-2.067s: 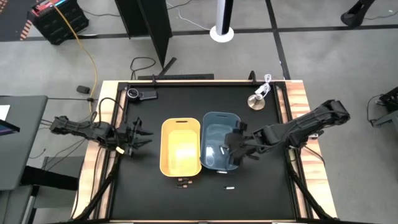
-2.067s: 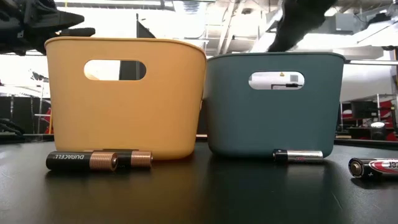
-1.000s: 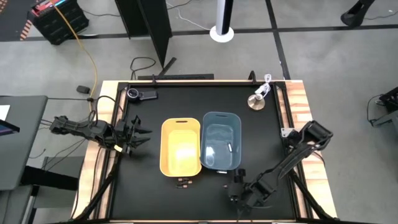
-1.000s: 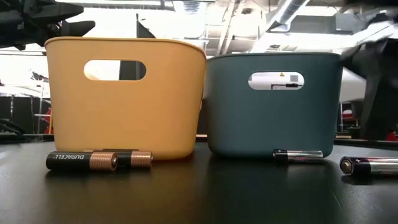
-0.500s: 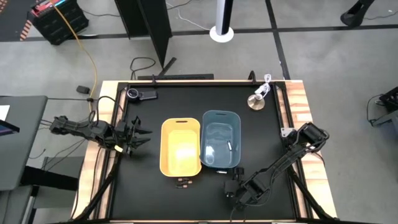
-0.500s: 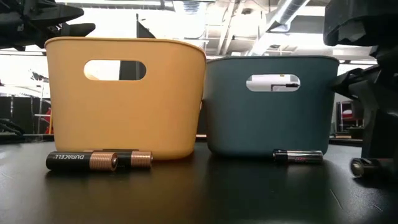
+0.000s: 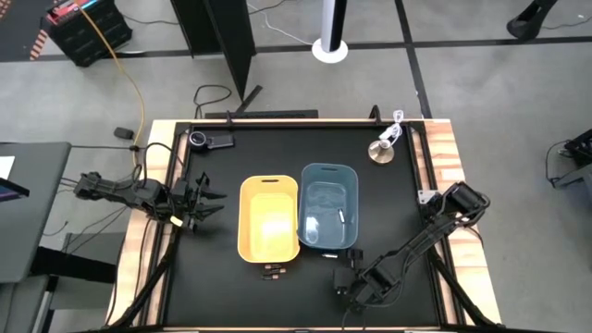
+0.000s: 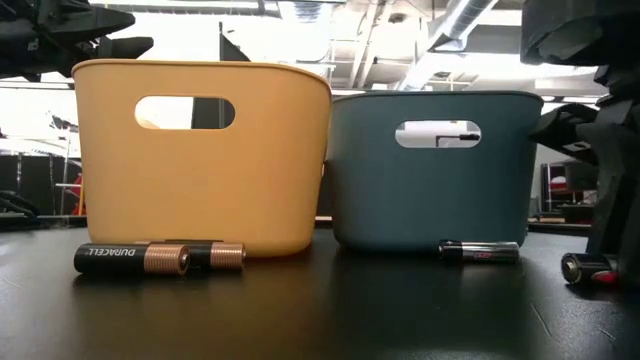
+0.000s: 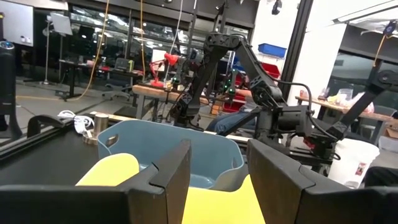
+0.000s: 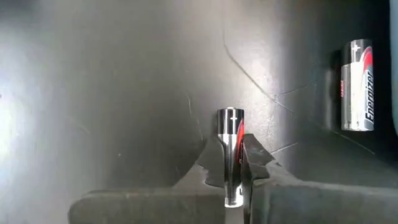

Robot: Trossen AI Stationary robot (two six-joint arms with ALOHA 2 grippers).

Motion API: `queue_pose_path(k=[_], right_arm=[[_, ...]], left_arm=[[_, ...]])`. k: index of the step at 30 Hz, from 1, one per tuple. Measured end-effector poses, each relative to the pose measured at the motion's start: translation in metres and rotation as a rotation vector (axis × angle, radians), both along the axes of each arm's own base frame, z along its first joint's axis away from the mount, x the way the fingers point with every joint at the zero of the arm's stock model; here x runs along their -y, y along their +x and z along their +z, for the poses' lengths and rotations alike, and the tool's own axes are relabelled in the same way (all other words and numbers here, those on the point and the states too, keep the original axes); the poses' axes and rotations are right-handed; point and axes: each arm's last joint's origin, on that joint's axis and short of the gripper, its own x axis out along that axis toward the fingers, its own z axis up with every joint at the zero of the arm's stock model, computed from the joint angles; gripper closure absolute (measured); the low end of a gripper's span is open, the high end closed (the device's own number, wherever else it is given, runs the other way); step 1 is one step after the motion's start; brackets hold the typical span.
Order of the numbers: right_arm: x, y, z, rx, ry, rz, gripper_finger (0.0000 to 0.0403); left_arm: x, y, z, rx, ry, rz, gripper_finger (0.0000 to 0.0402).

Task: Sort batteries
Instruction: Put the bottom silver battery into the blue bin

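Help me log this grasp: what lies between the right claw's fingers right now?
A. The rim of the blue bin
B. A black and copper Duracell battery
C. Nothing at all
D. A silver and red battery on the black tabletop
D: the right wrist view shows the right claw with its fingers on either side of a silver and red battery lying on the black tabletop.

Sitting on a black table (image 7: 222, 185): yellow bin (image 7: 269, 218), blue bin (image 7: 329, 208), black-and-copper batteries (image 8: 160, 257), plus silver-black-red batteries (image 10: 357, 86), one (image 10: 231, 155) showing between the right gripper's (image 10: 233, 163) dark fingers (image 10: 251, 163).
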Motion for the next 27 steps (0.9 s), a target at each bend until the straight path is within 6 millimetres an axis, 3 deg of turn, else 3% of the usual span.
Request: queue_pose_path(k=[9, 13, 21, 27], right_arm=[[-0.008, -0.013, 0.058, 0.147, 0.051, 0.07, 0.04], [-0.002, -0.021, 0.096, 0.305, 0.02, 0.083, 0.04], [0.033, -0.031, 0.167, 0.588, -0.151, 0.033, 0.039], [0.073, -0.018, 0.178, 0.577, -0.225, -0.054, 0.0387]], left_arm=[[0.0, 0.0, 0.0, -0.001, 0.0, -0.001, 0.0249], [0.0, 0.0, 0.0, -0.001, 0.0, -0.001, 0.0249], [0.0, 0.0, -0.001, -0.014, -0.004, -0.004, 0.0249], [0.0, 0.001, -0.005, -0.055, -0.036, -0.013, 0.0249]])
